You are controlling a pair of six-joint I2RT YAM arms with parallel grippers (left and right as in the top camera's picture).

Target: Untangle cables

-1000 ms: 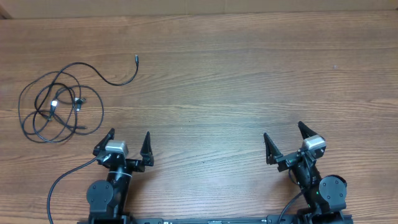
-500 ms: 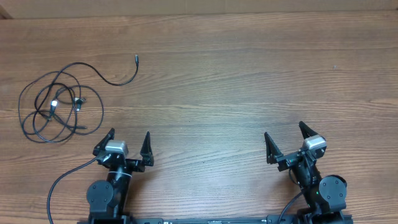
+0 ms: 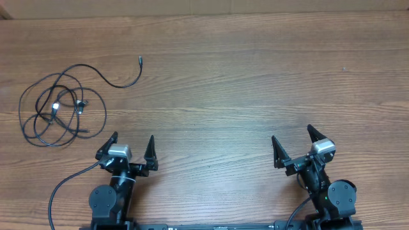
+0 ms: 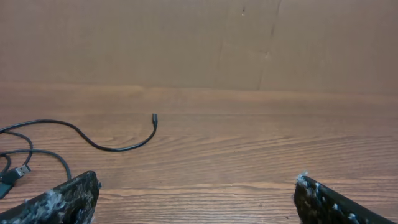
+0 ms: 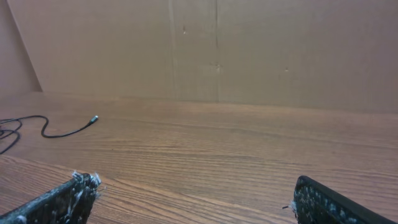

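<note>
Nothing has moved since the earlier frames: both arms and the cords lie as they did. A wood-grain table (image 3: pixel 223 83) fills the overhead view, and the wrist views show a plain brown cardboard wall (image 4: pixel 186 43) behind it. The cables (image 3: pixel 57 108) lie in loose overlapping loops at the table's 9 o'clock side, a silvery plug (image 3: pixel 55 107) inside them and one loose end (image 3: pixel 140 60) trailing toward 1 o'clock. The left gripper (image 3: pixel 133 136), jaws spread wide and empty, sits near the loops, which lie at its 10 o'clock. The right gripper (image 3: pixel 291 132), equally spread, is well apart from them.
</note>
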